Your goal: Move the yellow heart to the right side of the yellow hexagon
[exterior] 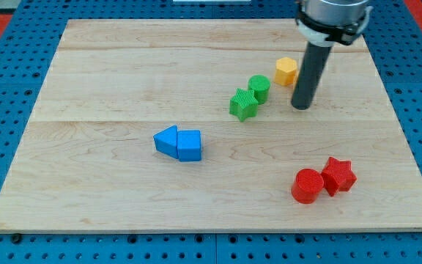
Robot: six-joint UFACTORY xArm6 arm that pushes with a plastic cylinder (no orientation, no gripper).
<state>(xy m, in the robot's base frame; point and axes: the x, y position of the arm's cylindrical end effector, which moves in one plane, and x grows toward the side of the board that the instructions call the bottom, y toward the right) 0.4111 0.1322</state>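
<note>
One yellow block [286, 71] shows on the wooden board [123, 73], toward the view's upper right; it looks like the hexagon. I see no second yellow block and no yellow heart; the rod may hide one. My tip [301, 107] rests on the board just right of and below the yellow block, close to its right edge. The dark rod rises from the tip to the arm's head at the view's top.
A green cylinder [258, 87] and a green star [244, 104] sit left of my tip. A blue triangle [166, 139] touches another blue block [190, 145] at mid-board. A red cylinder [307, 185] and a red star [338, 176] lie at the lower right.
</note>
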